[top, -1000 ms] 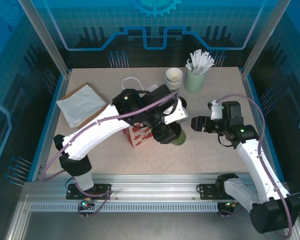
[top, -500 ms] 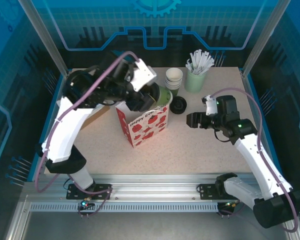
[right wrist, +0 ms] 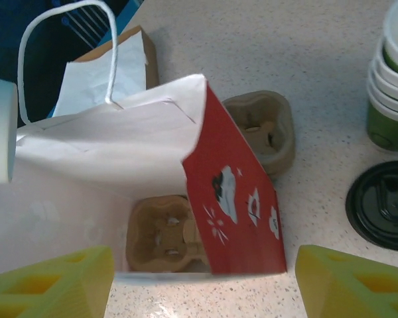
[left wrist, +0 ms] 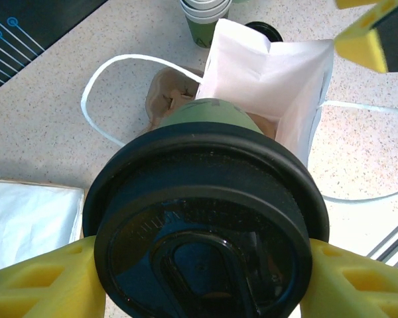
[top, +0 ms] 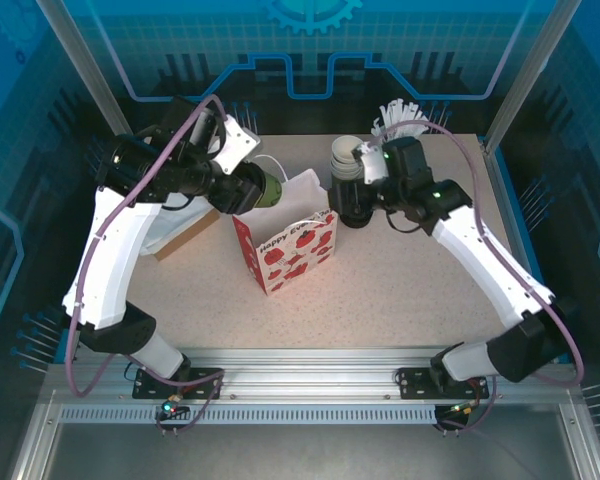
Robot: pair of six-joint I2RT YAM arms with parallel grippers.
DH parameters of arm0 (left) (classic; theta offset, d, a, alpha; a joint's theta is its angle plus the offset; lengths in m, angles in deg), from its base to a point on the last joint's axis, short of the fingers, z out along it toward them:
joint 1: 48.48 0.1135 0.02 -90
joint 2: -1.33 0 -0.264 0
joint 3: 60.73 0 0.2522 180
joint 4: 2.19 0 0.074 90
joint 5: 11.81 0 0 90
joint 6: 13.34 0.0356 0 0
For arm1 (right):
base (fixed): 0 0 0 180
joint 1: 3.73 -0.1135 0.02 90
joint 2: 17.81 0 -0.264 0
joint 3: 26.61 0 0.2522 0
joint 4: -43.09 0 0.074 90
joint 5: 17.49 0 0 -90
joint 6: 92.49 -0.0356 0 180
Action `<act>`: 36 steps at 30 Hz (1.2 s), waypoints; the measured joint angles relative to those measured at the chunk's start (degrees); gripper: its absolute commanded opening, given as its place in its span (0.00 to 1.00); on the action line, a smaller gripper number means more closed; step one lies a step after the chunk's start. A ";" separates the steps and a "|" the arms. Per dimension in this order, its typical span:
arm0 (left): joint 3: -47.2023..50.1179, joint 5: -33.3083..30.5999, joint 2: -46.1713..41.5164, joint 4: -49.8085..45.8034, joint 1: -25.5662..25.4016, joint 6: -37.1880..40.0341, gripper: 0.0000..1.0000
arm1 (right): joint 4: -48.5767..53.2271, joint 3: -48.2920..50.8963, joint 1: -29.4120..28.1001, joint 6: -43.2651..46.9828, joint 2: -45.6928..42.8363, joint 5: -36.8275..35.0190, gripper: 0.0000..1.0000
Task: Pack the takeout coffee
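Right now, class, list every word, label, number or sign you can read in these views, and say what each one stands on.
"Happy Eve...": red script on the white front of the paper bag; the rest of the line is too small to read.
Raised marks on the black lid of the takeout coffee: too blurred to read.
No other text is legible.

Colour key: the coffee cup (left wrist: 215,112) is dark olive green, its lid (left wrist: 205,225) glossy black. The bag (top: 298,252) is red and white outside, printed with strawberries and lettering, and plain white inside. The cup tray (right wrist: 160,242) is brown, the stacked cups (top: 346,152) green with cream insides, the table (top: 410,290) speckled beige.
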 measured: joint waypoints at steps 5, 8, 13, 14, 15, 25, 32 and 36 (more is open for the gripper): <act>0.20 0.44 0.11 -1.33 0.00 0.61 0.40 | 1.03 -5.33 -1.97 1.31 6.01 -0.57 0.66; 0.68 0.44 0.59 -2.19 -0.20 1.27 0.41 | 1.53 -6.47 -2.51 2.12 7.98 -1.53 0.60; 0.90 0.35 3.63 -3.43 -2.05 2.16 0.41 | 2.80 -6.78 -2.71 3.06 9.84 -3.23 0.50; 0.90 0.20 4.57 -3.67 -2.51 2.56 0.41 | 2.93 -6.91 -2.71 3.17 10.10 -3.48 0.48; 0.90 0.15 5.51 -3.89 -2.82 2.73 0.41 | 3.02 -6.99 -2.71 3.23 10.29 -3.56 0.47; 0.00 -1.31 11.58 -5.01 -3.41 5.42 0.42 | 2.99 -7.45 -2.71 3.87 10.40 -4.72 0.36; -0.28 -1.31 15.08 -5.55 -3.58 6.32 0.42 | 2.99 -7.45 -2.71 4.17 10.40 -4.92 0.32; -0.22 -1.36 16.50 -5.79 -3.80 7.10 0.42 | 2.99 -7.45 -2.71 4.20 10.40 -4.90 0.30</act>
